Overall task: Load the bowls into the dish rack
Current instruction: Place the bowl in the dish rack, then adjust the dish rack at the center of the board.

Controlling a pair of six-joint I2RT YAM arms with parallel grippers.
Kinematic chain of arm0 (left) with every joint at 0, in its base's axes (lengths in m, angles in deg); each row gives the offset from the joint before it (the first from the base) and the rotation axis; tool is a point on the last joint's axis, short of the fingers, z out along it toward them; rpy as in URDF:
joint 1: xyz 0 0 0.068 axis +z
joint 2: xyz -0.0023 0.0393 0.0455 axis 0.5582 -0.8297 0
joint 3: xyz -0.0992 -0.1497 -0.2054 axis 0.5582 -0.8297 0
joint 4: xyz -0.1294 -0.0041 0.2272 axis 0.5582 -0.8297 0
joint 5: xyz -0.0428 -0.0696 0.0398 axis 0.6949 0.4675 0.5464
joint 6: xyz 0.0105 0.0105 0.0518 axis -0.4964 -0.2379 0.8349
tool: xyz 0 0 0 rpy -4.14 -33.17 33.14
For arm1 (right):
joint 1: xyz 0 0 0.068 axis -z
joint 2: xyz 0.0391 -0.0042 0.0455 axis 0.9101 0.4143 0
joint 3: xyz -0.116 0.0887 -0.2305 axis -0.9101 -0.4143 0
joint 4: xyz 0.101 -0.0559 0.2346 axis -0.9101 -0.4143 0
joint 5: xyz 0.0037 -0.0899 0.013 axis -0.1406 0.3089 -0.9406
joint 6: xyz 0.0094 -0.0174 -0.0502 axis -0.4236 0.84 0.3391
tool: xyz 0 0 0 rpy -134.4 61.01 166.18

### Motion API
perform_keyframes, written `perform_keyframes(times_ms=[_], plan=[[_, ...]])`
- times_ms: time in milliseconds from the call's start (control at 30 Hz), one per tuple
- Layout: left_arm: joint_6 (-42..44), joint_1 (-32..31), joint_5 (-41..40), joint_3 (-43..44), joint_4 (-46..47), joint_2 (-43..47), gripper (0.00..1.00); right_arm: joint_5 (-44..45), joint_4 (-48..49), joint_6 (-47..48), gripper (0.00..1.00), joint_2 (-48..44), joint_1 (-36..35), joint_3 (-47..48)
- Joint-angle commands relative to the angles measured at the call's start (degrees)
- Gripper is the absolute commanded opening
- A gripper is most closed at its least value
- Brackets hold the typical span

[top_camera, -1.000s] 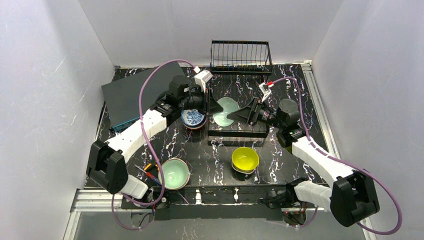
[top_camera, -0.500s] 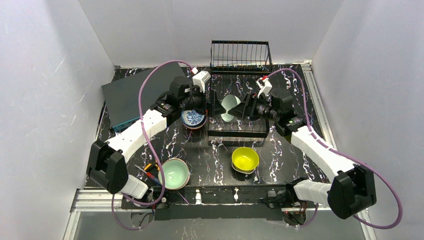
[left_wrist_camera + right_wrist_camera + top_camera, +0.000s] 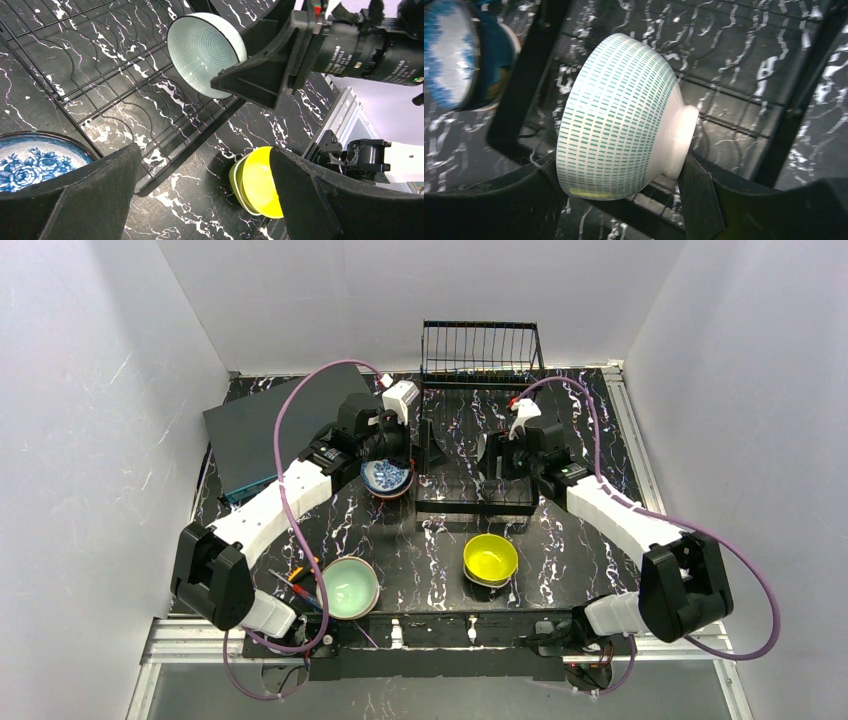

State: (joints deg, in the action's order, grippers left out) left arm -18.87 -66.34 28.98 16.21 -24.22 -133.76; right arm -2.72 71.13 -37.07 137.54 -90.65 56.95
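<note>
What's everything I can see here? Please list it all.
Dish rack base: one, black wire, table's middle.
Wire basket: one, black, far edge.
Patterned bowl: one, blue-and-white, left of the base.
Mint bowl: one, mint-green, near left.
Yellow bowl: one, bright yellow, near middle, on something mostly hidden.
Dashed bowl: one, white with green dashes, on edge over the base.
Flat box: one, dark grey, far left.
Table: one, black with white veins.
Cables: two, purple, one per arm.
Left arm: one, white and black, jaws open, empty.
Right arm: one, white and black, jaws clamped on the dashed bowl.
</note>
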Motion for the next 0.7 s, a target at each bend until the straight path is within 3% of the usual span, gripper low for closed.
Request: perform_keyframes(times_ms=[0,300,667], plan=[[1.26,0.06,-0.15,0.7,-0.64,3.24,0.98,8.22,9.05,6.96,0.01,1.31,0.25,2.37],[1.33,0.02,2.0,1.81,-1.31,2.22,0.98,16.93,16.1,9.59,0.01,6.87,0.3,2.43],[1.8,0.06,3.65,3.02,-2.57,1.02,0.98,20.35,17.94,10.49,0.01,14.39,0.29,6.59]])
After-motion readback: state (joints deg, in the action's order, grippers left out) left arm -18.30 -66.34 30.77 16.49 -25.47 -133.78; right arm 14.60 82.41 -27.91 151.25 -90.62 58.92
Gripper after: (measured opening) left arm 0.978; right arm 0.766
